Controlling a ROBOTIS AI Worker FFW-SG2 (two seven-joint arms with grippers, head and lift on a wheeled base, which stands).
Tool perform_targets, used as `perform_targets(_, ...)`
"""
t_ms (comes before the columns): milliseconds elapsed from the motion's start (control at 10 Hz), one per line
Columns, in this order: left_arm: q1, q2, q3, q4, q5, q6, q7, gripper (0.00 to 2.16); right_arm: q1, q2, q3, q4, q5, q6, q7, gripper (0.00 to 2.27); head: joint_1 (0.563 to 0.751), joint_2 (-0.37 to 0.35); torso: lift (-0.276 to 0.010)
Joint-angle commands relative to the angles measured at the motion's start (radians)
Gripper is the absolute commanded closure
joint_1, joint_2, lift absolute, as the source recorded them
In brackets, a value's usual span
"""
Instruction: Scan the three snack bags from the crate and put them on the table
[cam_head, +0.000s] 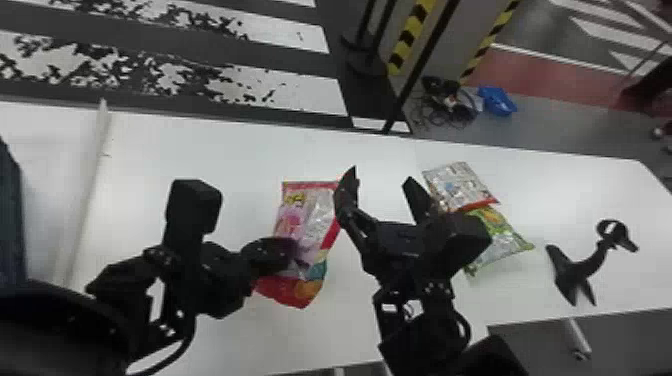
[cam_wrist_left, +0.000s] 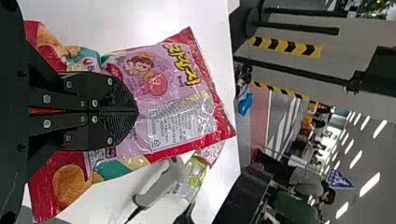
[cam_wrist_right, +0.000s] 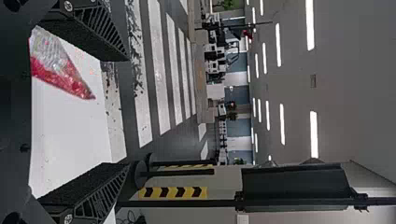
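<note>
In the head view my left gripper (cam_head: 280, 254) is over the middle of a pink and red snack bag (cam_head: 320, 220). From the left wrist, the closed fingertips of the left gripper (cam_wrist_left: 137, 112) pinch the bag (cam_wrist_left: 173, 88), its printed face spreading past them. My right gripper (cam_head: 381, 176) stands open just right of that bag. The right wrist view shows the right gripper (cam_wrist_right: 128, 112) with nothing between its fingers and a red-edged bag corner (cam_wrist_right: 63, 70) beyond. A silver and red bag (cam_head: 455, 185) and a green bag (cam_head: 500, 235) lie together on the table (cam_head: 215, 145), right of the right gripper.
A black stand with a ring-shaped top (cam_head: 582, 267) is on the table's right part. At the far left edge is a dark blue-grey container wall (cam_head: 10, 220), beside a pale raised strip (cam_head: 90, 175). Posts and a blue item (cam_head: 496, 101) are on the floor behind.
</note>
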Motion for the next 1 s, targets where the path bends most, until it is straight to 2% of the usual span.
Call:
perform_targets(0, -0.003, -0.015, -0.024, 0.084, 0.016, -0.060, -0.038, 2.14, 0.003, 0.001, 0.005, -0.001, -0.001, -0.009, 0.000, 0.08, 0.695, -0.350, -0.094)
perform_targets(100, -0.001, -0.024, -0.043, 0.131, 0.023, -0.112, -0.042, 2.14, 0.003, 0.001, 0.008, -0.001, -0.001, -0.012, 0.000, 0.08, 0.695, -0.350, -0.094)
perform_targets(200, -0.001, -0.031, -0.062, 0.171, 0.010, -0.152, -0.024, 2.13, 0.009, -0.001, 0.010, -0.001, -0.001, -0.019, 0.002, 0.08, 0.695, -0.350, -0.094)
perform_targets(300, -0.001, -0.039, -0.059, 0.196, 0.020, -0.158, -0.032, 1.97, 0.017, -0.001, 0.008, -0.006, -0.001, -0.022, 0.002, 0.08, 0.695, -0.350, -0.094)
perform_targets(400, -0.001, -0.039, -0.057, 0.205, 0.033, -0.165, -0.028, 0.55, 0.025, -0.002, 0.005, -0.011, -0.001, -0.025, 0.002, 0.08, 0.695, -0.350, -0.094)
perform_targets(500, 0.000, -0.039, -0.056, 0.202, 0.031, -0.165, -0.028, 0.00, 0.034, -0.006, 0.005, -0.018, -0.001, -0.028, 0.002, 0.08, 0.695, -0.350, -0.094)
perform_targets(800, 0.035, -0.034, -0.010, 0.128, 0.026, -0.162, -0.021, 0.03, 0.065, -0.010, 0.001, -0.047, 0.004, -0.037, 0.002, 0.08, 0.695, -0.350, -0.094)
perform_targets(900, 0.046, -0.030, 0.012, 0.091, 0.025, -0.162, 0.005, 0.03, 0.078, -0.016, -0.004, -0.057, 0.006, -0.037, 0.002, 0.08, 0.695, -0.350, -0.094)
